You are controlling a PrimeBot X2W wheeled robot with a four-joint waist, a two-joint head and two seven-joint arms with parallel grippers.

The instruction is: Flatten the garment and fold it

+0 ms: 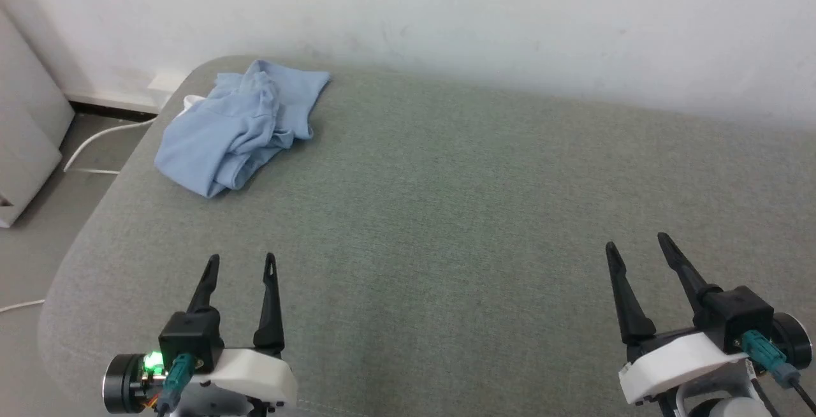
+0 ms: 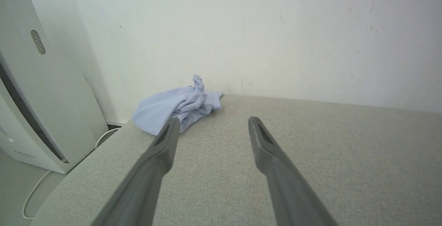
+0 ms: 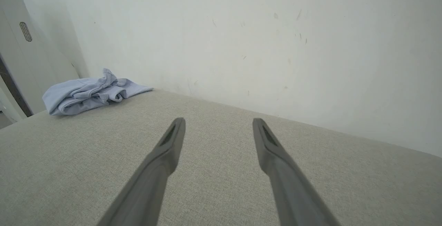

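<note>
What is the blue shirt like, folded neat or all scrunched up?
Scrunched up. The garment lies in a wrinkled heap at the far left corner of the grey cushion, not spread flat.

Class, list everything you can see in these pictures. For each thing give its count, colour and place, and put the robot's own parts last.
garment: one, light blue, crumpled at the far left corner of the padded surface
padded surface: one, grey-green fabric, spread before the robot, up against the wall
wall: one, white, behind the padded surface
unit: one, white, standing on the floor left of the padded surface
cable: one, white, on the floor between the unit and the padded surface
floor: one, grey, left of the padded surface
left gripper: one, dark fingers, open and empty, over the near left of the padded surface
right gripper: one, dark fingers, open and empty, over the near right
</note>
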